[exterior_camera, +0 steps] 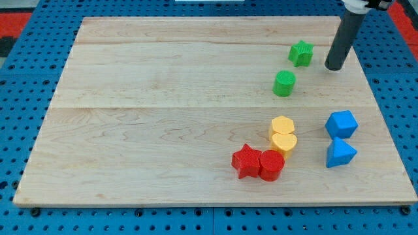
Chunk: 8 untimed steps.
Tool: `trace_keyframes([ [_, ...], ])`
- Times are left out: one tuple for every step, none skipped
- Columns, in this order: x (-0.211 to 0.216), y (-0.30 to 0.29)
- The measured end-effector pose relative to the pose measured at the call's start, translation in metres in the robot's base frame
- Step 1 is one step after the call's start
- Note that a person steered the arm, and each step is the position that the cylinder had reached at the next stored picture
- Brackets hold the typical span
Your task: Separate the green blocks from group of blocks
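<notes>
A green star block (301, 53) lies near the view's top right of the wooden board (163, 98). A green cylinder (284, 83) lies just below and left of it, apart from it. My tip (334, 66) rests on the board to the right of the green star, a short gap away, touching neither green block. Lower down sit two yellow blocks, a hexagon-like one (282, 125) and a heart-like one (285, 143), touching each other. A red star (246, 160) and a red cylinder (272, 165) touch below them.
A blue cube-like block (341, 124) and a blue triangular block (339, 153) sit at the view's right, near the board's right edge. The board lies on a blue perforated base (19, 98).
</notes>
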<state>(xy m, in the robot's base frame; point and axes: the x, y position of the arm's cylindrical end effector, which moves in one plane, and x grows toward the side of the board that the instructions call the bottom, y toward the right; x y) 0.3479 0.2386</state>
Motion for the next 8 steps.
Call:
trace_keyframes([
  [-0.018, 0.001],
  [-0.053, -0.007],
  [-0.053, -0.013],
  [-0.053, -0.017],
  [-0.053, -0.026],
  [-0.053, -0.034],
  [-0.053, -0.046],
  [-0.053, -0.068],
])
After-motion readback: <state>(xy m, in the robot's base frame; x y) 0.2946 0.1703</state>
